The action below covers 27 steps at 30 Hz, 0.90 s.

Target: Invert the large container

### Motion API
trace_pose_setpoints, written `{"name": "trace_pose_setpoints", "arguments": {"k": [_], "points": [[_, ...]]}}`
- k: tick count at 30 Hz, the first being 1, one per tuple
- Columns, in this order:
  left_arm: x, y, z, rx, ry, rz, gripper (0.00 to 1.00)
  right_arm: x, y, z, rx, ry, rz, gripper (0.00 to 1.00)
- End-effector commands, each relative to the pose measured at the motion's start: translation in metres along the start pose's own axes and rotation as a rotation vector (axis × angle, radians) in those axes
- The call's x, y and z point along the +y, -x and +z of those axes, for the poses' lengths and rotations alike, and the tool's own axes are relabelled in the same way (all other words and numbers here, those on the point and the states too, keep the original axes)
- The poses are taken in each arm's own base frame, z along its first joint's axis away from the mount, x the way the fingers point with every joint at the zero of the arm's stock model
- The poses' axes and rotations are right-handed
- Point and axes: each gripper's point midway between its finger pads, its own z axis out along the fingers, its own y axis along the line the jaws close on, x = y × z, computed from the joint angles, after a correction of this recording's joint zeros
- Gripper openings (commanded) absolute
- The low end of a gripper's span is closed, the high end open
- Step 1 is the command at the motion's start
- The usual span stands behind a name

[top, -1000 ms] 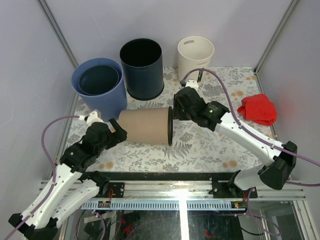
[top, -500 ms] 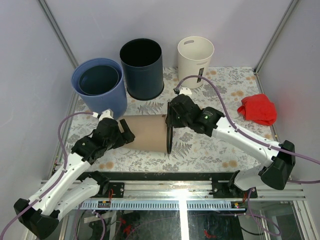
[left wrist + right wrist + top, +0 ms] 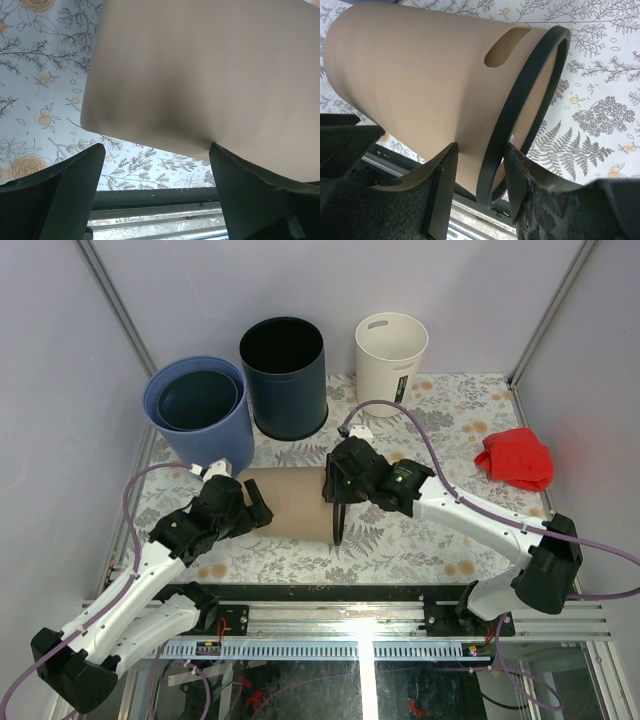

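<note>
Tan container lies on its side on the floral desk, black-rimmed mouth toward the right arm, base toward the left. Right end effector pinches the rim, with one finger outside on the tan wall and one inside. Left end effector is spread wide around the base end. One finger may touch the wall, but the wrist view is too close to settle it. Blue bucket, dark bin and cream bin stand upright behind.

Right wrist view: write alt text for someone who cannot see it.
A tan bin lies on its side on a floral cloth, its black rim pinched between the right fingers. An oval handle slot shows near the rim.
</note>
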Motion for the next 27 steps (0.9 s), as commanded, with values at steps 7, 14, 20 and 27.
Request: {"name": "trace_pose_setpoints", "arguments": {"k": [7,14,20,27], "points": [[-0.007,0.005,0.002,-0.031,-0.032,-0.005,0.85,0.005,0.030,0.026,-0.106,-0.056,-0.155,0.48],[-0.006,0.006,0.000,-0.041,-0.028,-0.009,0.85,-0.016,0.068,0.041,-0.203,-0.191,-0.318,0.51],[-0.004,0.008,-0.001,-0.050,-0.015,-0.012,0.86,-0.040,0.092,0.065,-0.209,-0.257,-0.305,0.48],[-0.002,0.009,-0.002,-0.055,-0.001,-0.018,0.86,-0.047,0.095,0.078,-0.231,-0.306,-0.262,0.43]]}}
